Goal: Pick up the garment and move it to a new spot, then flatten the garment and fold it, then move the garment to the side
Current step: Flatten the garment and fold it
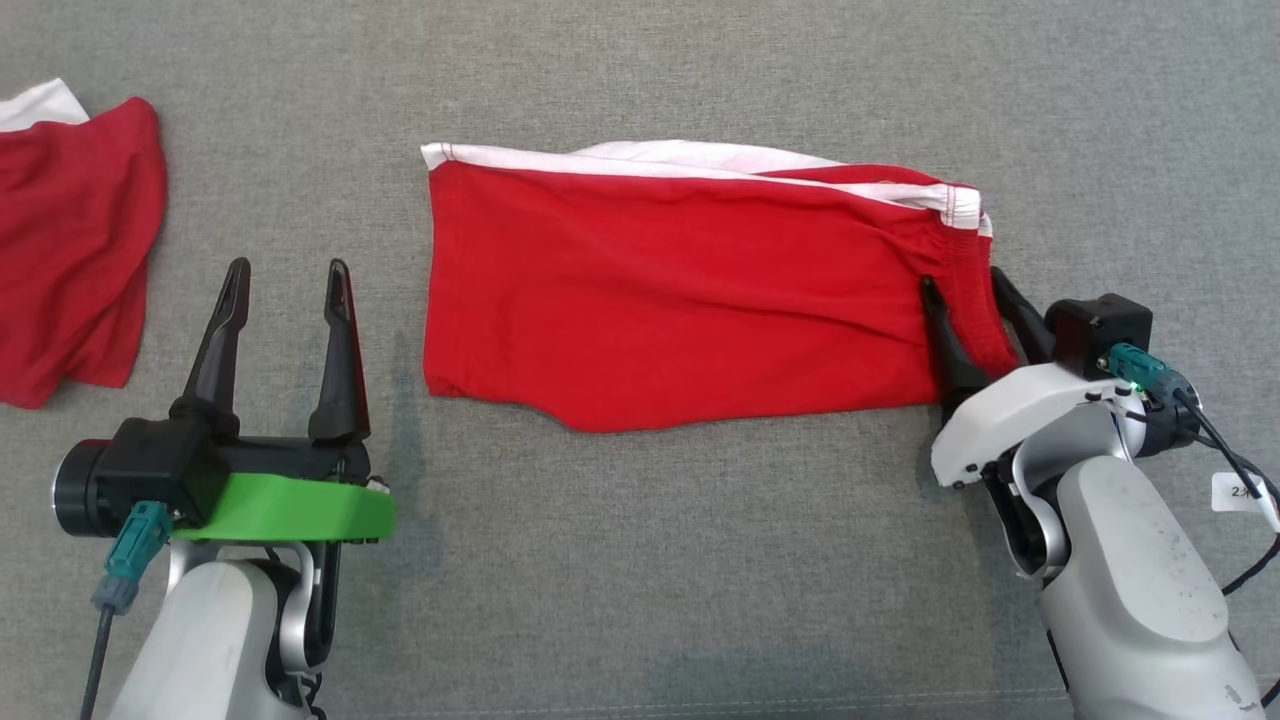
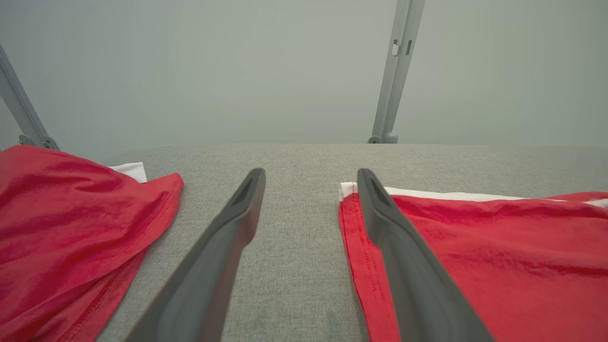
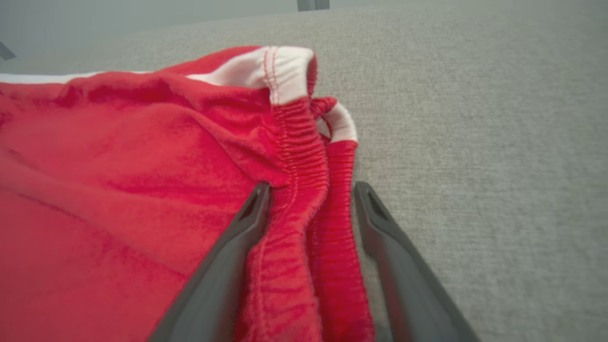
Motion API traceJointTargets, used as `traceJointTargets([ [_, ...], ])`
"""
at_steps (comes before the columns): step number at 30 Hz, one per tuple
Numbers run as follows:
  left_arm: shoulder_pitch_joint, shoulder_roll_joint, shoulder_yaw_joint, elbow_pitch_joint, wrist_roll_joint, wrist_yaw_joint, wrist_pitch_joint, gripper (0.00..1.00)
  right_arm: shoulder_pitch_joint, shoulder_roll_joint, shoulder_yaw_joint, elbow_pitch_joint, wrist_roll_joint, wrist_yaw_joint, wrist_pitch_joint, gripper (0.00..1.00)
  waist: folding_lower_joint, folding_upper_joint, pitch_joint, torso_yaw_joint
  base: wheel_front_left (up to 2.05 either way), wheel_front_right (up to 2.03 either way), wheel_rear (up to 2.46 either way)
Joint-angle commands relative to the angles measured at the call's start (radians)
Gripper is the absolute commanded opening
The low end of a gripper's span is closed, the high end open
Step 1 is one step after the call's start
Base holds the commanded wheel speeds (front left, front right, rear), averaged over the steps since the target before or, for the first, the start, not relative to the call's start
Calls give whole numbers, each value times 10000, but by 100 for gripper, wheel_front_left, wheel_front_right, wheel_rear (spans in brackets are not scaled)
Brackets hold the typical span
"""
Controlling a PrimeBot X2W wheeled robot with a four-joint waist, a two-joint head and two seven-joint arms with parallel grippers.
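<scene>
Lying spread flat near the middle of the grey fabric surface (image 1: 700,560), red shorts (image 1: 680,300) with a white side stripe along the far edge are seen, elastic waistband (image 3: 308,156) at the robot's right end. The waistband is straddled by the right gripper (image 1: 962,278): jaws apart, not clamped, one finger (image 3: 228,266) laid on the red cloth, the other down beside the band over bare surface. The left gripper (image 1: 289,265) is held released, nothing in it, over the surface just left of the shorts' leg hem. A second red garment (image 1: 70,250) with a white part is seen bunched at the far left, well apart from the shorts
</scene>
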Motion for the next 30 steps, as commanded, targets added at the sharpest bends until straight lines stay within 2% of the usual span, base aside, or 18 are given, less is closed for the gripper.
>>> traceJointTargets([
  [1,-129,-31,66,18,94,-44,-46,100,36,-177,134,165,211,-16,228,1,0,0,-10,-64,0,0,0],
  [9,-41,-115,174,4,205,-67,-46,100,142,-797,264,-342,881,-23,729,0,0,0,-51,-271,0,0,0],
  [14,-29,-99,223,-11,228,-96,-47,100,158,-841,283,-807,1260,-15,896,0,0,0,-46,-360,0,0,0],
  [21,-45,-92,230,-2,275,-145,-47,100,230,-645,1053,-2329,3452,-6,1748,0,0,0,-54,-461,0,0,0],
  [27,-106,-139,154,42,305,-170,-47,100,84,-466,2094,-3865,5279,-6,2532,0,0,0,-35,-397,0,0,0],
  [30,-208,-189,80,67,321,-203,-47,100,-184,-251,2744,-4136,5847,-4,2732,0,0,0,11,-274,0,0,0],
])
